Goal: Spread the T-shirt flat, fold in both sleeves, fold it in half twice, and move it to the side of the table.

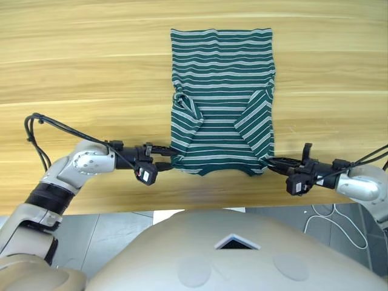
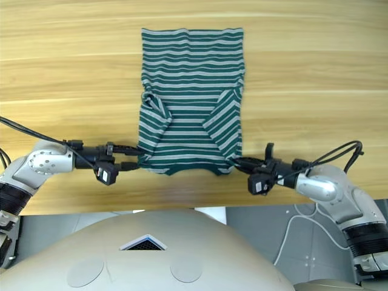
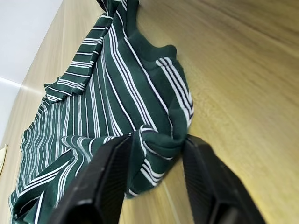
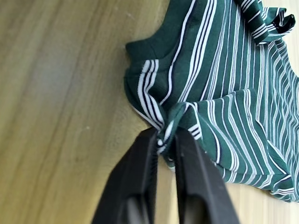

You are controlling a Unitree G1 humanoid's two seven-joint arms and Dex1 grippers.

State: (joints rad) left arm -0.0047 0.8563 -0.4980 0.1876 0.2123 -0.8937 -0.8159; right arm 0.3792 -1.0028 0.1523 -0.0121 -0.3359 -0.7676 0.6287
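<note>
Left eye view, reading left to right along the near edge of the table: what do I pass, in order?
First the left end effector, closing on the shirt's near left corner → the T-shirt, sleeves folded in → the right end effector, clamped on the near right corner.

Closing on T-shirt [image 1: 221, 91] at 7 o'clock with left hand [image 1: 171, 159], pinching it at 5 o'clock with right hand [image 1: 270, 162], arms pointed inward.

Green white-striped T-shirt [image 1: 221, 91] lies flat on the wooden table [image 1: 85, 73], both sleeves folded inward, collar at the near edge, hem farthest away.
</note>
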